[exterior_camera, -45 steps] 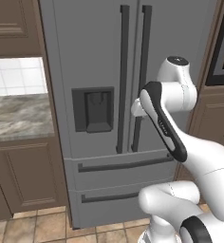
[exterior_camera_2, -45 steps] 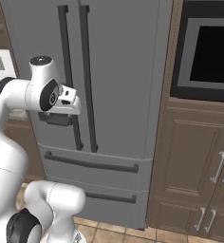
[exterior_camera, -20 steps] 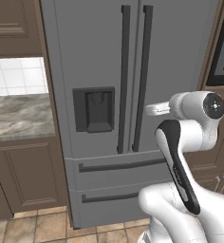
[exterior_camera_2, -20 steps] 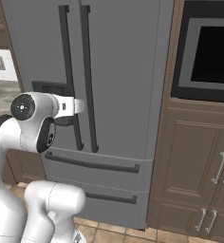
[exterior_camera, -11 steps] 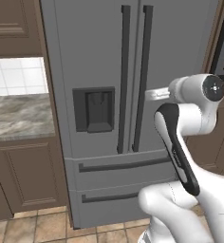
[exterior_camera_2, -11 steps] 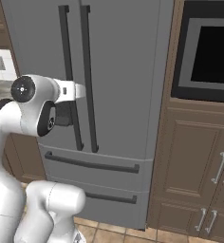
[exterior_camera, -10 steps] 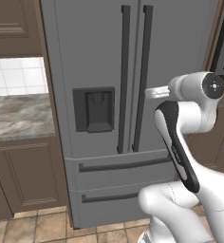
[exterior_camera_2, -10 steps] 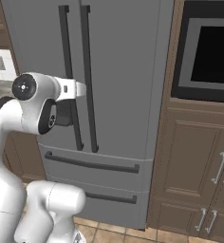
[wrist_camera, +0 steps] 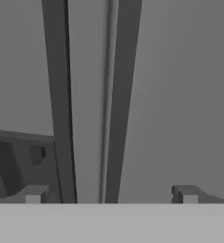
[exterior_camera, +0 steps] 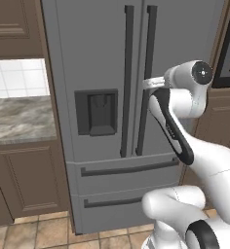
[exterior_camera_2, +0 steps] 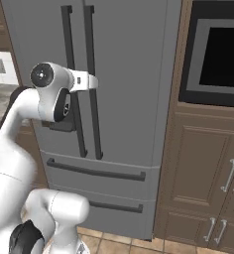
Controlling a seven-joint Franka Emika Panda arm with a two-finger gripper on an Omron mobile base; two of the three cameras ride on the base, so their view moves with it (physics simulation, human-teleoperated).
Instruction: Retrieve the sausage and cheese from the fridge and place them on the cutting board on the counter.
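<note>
Hand view looks straight at the closed fridge [wrist_camera: 180, 95], its two dark handles [wrist_camera: 121, 95] barring the doors; the fingers [wrist_camera: 33, 193] stand wide apart, gripping nothing. A marbled counter [exterior_camera: 19, 119] lies left, a wall oven [exterior_camera_2: 218, 54] right. Since a second ago the hand has risen toward the handles.

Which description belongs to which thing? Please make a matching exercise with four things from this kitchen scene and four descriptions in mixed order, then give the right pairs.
Things:
1. fridge
2. gripper
3. counter
4. dispenser recess

Descriptions:
A. marbled stone top, to the left of the fridge
B. open, pointed at the two dark door handles
C. tall and grey, both doors shut
D. dark, set in the left door

Pairs: 1-C, 2-B, 3-A, 4-D
</note>
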